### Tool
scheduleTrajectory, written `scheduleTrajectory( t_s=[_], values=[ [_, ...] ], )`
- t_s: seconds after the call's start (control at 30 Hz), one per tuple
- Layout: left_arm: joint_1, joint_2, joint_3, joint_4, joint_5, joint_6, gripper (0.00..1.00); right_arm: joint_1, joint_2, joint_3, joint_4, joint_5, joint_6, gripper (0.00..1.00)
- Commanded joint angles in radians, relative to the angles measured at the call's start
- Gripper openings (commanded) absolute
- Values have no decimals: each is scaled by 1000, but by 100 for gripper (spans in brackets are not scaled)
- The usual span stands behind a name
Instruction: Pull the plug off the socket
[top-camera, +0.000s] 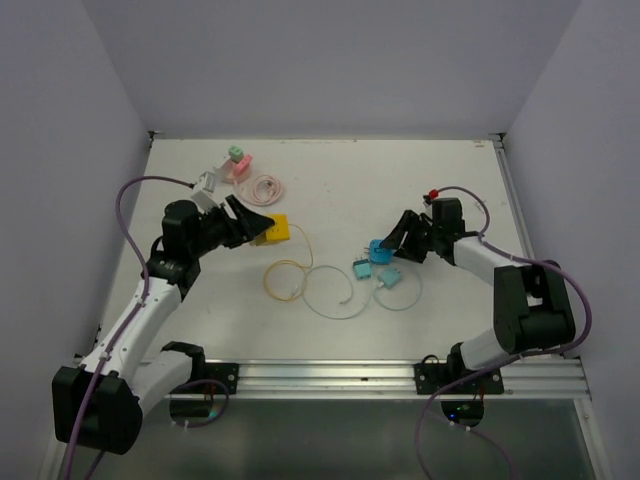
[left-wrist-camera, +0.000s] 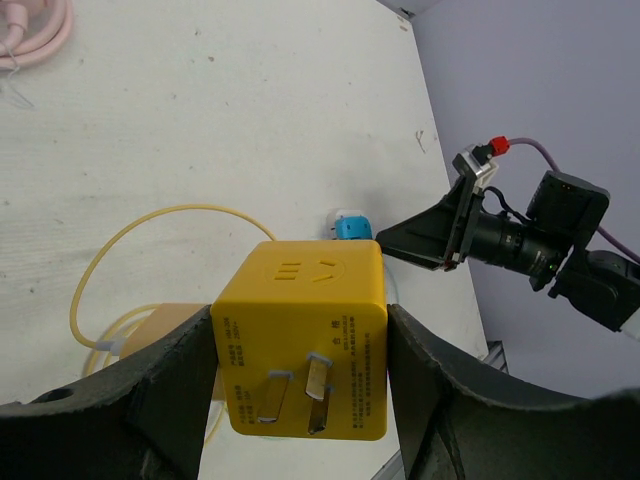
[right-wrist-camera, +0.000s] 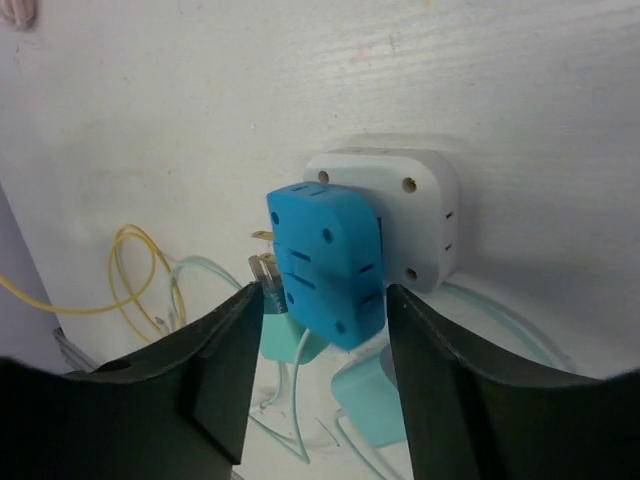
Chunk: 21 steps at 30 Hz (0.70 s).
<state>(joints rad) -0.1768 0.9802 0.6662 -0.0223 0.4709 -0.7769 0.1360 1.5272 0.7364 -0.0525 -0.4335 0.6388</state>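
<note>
My left gripper (top-camera: 258, 229) is shut on a yellow cube socket (top-camera: 273, 231). In the left wrist view the cube (left-wrist-camera: 305, 340) sits between both fingers with its metal prongs facing the camera. A yellow cable (left-wrist-camera: 95, 285) loops on the table beyond it. My right gripper (top-camera: 388, 246) is open. Its fingers (right-wrist-camera: 215, 360) straddle a blue plug block (right-wrist-camera: 325, 262) that sits in a white socket block (right-wrist-camera: 420, 210), with a gap on each side. Two teal plugs (top-camera: 362, 268) lie beside the blue block (top-camera: 380, 250).
A pink coiled cable (top-camera: 265, 187), a green and pink adapter (top-camera: 238, 157) and a white adapter (top-camera: 208, 183) lie at the back left. A pale green cable loop (top-camera: 335, 295) and the yellow cable (top-camera: 285, 278) lie mid-table. Walls enclose the table.
</note>
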Motion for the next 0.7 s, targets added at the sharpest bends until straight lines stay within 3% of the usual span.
scheduleTrajectory(
  t_s=[0.0, 0.07, 0.17, 0.3, 0.43, 0.67],
  values=[
    [7, -2, 58, 24, -5, 19, 0, -4, -81, 47, -105, 133, -51, 62],
    [8, 5, 59, 24, -6, 16, 0, -6, -125, 57, -130, 165, -62, 77],
    [8, 14, 58, 24, -8, 10, 0, 2, -189, 63, -132, 139, -71, 88],
    [7, 32, 53, 38, -9, -19, 0, 60, -255, 89, -118, 73, -88, 93],
    [-7, 57, 58, 44, -32, -44, 0, 189, -302, 127, -93, 107, -70, 95],
    [-73, 63, 93, -19, -147, -68, 0, 410, -256, 208, 11, 145, 22, 96]
  ],
)
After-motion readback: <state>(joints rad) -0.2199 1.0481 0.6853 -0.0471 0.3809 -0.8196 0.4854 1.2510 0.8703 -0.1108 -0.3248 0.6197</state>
